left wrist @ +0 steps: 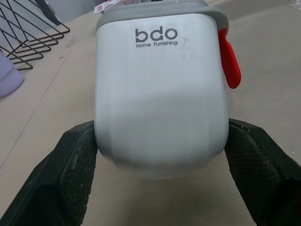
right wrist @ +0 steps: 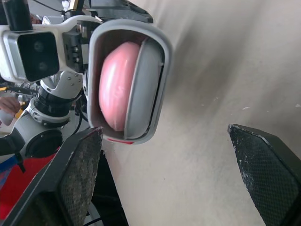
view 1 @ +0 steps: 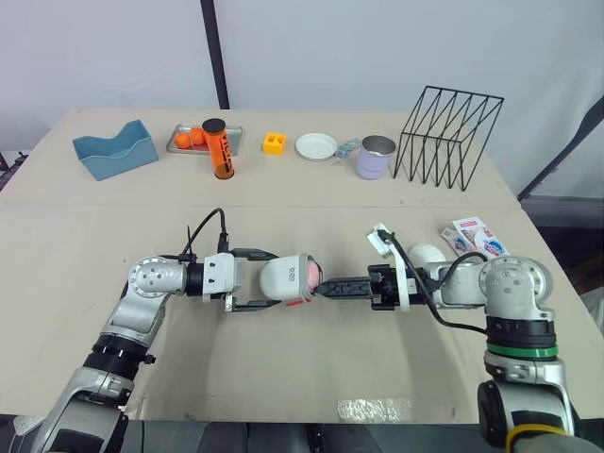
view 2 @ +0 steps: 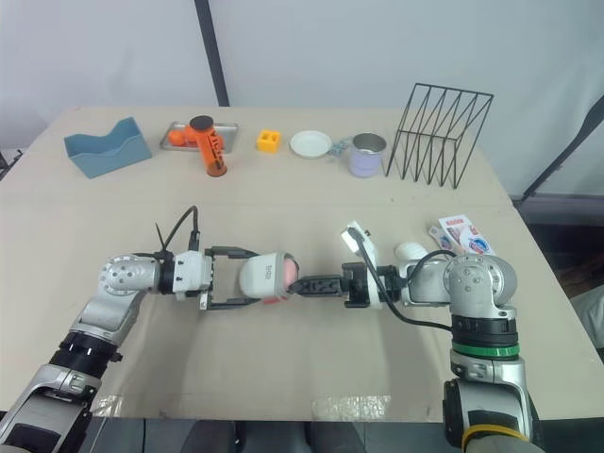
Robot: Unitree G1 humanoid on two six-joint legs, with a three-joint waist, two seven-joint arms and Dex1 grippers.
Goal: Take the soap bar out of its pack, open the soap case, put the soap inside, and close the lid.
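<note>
My left gripper [view 1: 269, 280] is shut on the white soap case [view 1: 286, 278], holding it on its side just above the table with the mouth facing right. The pink soap [right wrist: 117, 87] sits inside the case [right wrist: 153, 70], beside a grey inner panel. A red latch [left wrist: 229, 59] sticks out from the case's [left wrist: 160, 89] side, and both left pads [left wrist: 77, 155] press on its walls. My right gripper [view 1: 326, 286] is open, its tips right at the case's mouth and holding nothing; its fingers [right wrist: 80, 174] stand wide apart. The red, white and blue soap pack [view 1: 475, 236] lies at the right edge.
Along the far side of the table [view 1: 302, 377] stand a blue holder [view 1: 115, 149], a tray of oranges [view 1: 192, 139], an orange tube [view 1: 220, 149], a yellow block [view 1: 274, 143], a white plate [view 1: 316, 146], a lilac mug [view 1: 376, 157] and a black wire rack [view 1: 448, 137].
</note>
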